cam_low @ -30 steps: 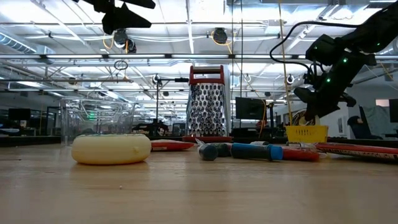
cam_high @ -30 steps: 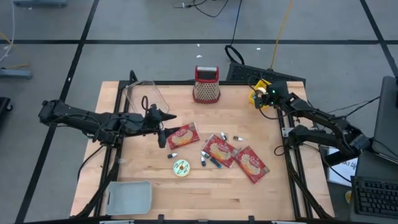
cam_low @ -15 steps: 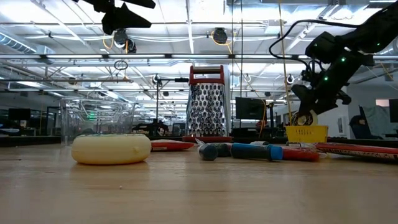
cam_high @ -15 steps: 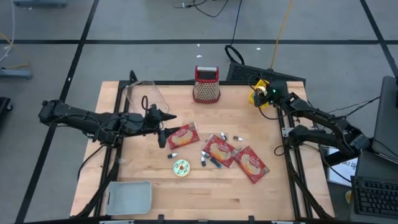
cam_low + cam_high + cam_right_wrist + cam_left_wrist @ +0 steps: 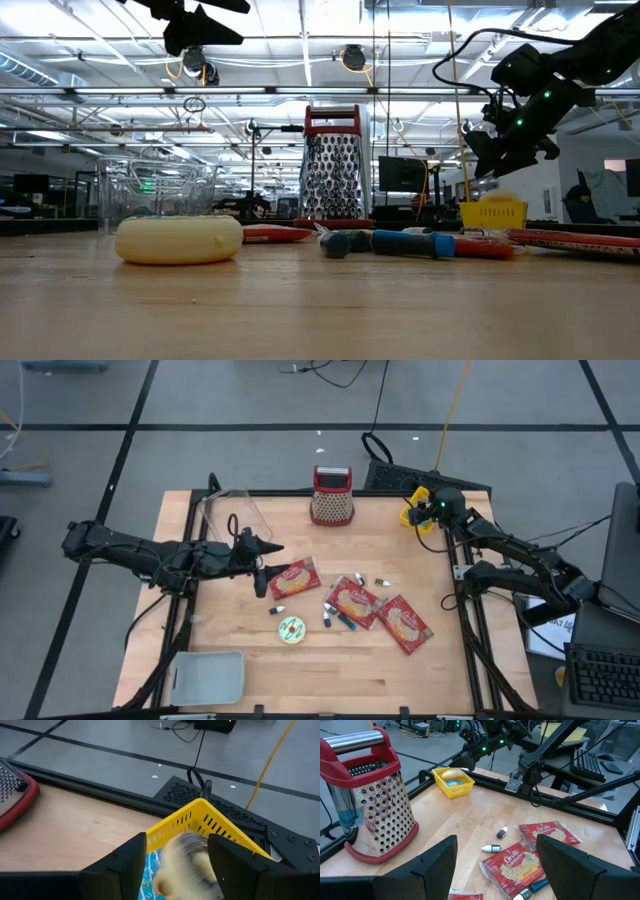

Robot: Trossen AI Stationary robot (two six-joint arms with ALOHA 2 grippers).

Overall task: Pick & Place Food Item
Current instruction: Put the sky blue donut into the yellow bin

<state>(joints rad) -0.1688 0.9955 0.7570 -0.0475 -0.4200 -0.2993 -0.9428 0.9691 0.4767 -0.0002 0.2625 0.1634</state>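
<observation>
A yellow basket (image 5: 418, 516) stands at the table's far right corner. A pale yellowish food item (image 5: 451, 772) lies in it beside something blue; it shows blurred in the right wrist view (image 5: 186, 859). My right gripper (image 5: 177, 845) hovers open just above the basket (image 5: 492, 213), a finger on either side of the food item, apart from it. My left gripper (image 5: 495, 855) hangs open and empty over the table's left half (image 5: 264, 565). Red popcorn packets (image 5: 352, 600) lie flat in the middle of the table.
A red-topped metal grater (image 5: 332, 495) stands at the far edge and a clear container (image 5: 230, 515) at the far left. A pale round ring (image 5: 179, 240), markers (image 5: 400, 242) and small bottles lie mid-table. A grey tray (image 5: 208, 675) sits at the near left corner.
My right gripper has opened over the yellow basket, and its fingers have tipped upward and risen a little away from the basket. The food item now lies in the basket.
</observation>
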